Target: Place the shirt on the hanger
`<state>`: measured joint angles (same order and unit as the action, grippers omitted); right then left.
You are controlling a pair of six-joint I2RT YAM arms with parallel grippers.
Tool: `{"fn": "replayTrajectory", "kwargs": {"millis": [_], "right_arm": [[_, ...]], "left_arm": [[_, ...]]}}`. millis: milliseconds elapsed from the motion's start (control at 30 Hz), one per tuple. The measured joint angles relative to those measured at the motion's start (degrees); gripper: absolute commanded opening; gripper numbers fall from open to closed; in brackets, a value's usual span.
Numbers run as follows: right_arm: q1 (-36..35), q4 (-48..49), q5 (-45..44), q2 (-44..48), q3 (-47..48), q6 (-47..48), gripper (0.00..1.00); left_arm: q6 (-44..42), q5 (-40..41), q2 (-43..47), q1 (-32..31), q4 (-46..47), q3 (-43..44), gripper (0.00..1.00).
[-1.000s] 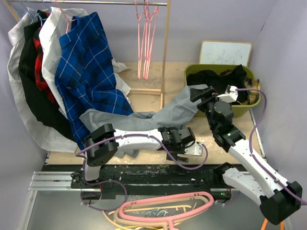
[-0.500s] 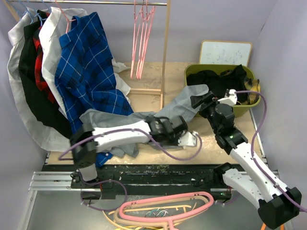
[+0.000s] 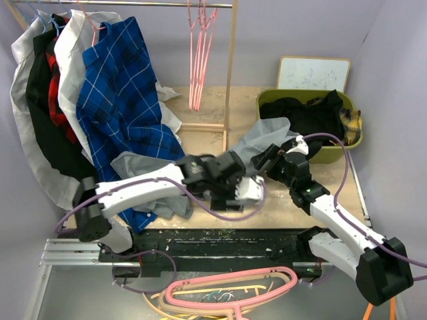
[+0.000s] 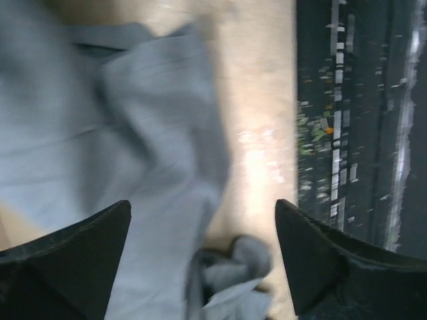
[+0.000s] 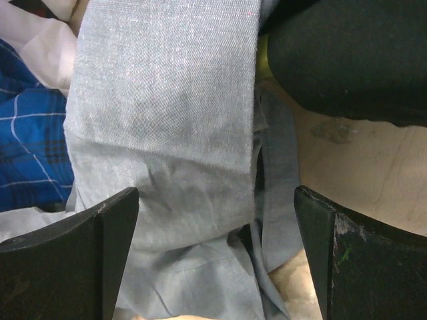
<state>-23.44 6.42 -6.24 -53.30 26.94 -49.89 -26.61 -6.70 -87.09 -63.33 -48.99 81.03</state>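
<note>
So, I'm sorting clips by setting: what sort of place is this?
Probably a robot lab cell staged as a wardrobe corner, not a real home: a clothes rail with a blue checked shirt and thin pink hangers, an olive bin of clothes, and plain lilac walls boxing in the plywood table.

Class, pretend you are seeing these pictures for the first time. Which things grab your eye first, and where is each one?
The blue checked shirt hanging at the left of the rail stands out most, with thin pink wire hangers dangling near the rail's right end. Below them, the grey shirt lies crumpled across the wooden table, one end reaching towards the olive bin of dark clothes at the right.
</note>
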Motion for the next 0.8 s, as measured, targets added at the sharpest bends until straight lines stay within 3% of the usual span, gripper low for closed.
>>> {"fn": "replayTrajectory", "kwargs": {"millis": [133, 233, 300, 367, 500, 567, 800], "right_arm": [[0.0, 2.5, -0.3, -2.8, 0.0, 0.9, 1.0], [0.0, 6.7, -0.4, -5.3, -0.6, 1.4, 0.98], [0.0, 10.3, -0.2, -7.0, -1.6, 1.6, 0.91], [0.0, 15.1, 0.3, -10.3, -2.6, 1.8, 0.74], [0.1, 22.1, 2.4, -16.6, -3.1, 1.8, 0.13], [0.1, 24.5, 3.1, -18.1, -3.1, 2.0, 0.0], [0.2, 27.2, 4.1, -17.5, -3.1, 2.1, 0.0]], "left_arm": [[-0.6, 1.3, -7.0, -6.3, 2.6, -3.1, 0.99], [-0.6, 2.8, -9.7, -7.0, 4.9, -3.7, 0.99], [-0.6, 4.7, -10.6, -6.8, 7.5, -3.7, 0.99], [-0.6, 7.3, -11.7, -6.8, 10.3, -3.7, 0.99], [-0.6, 11.7, -14.8, -8.3, 15.2, -3.8, 1.0], [-0.8, 13.2, -16.5, -9.6, 16.9, -3.8, 0.99], [-1.8, 14.5, -21.8, -11.8, 21.4, -4.0, 1.0]]}}
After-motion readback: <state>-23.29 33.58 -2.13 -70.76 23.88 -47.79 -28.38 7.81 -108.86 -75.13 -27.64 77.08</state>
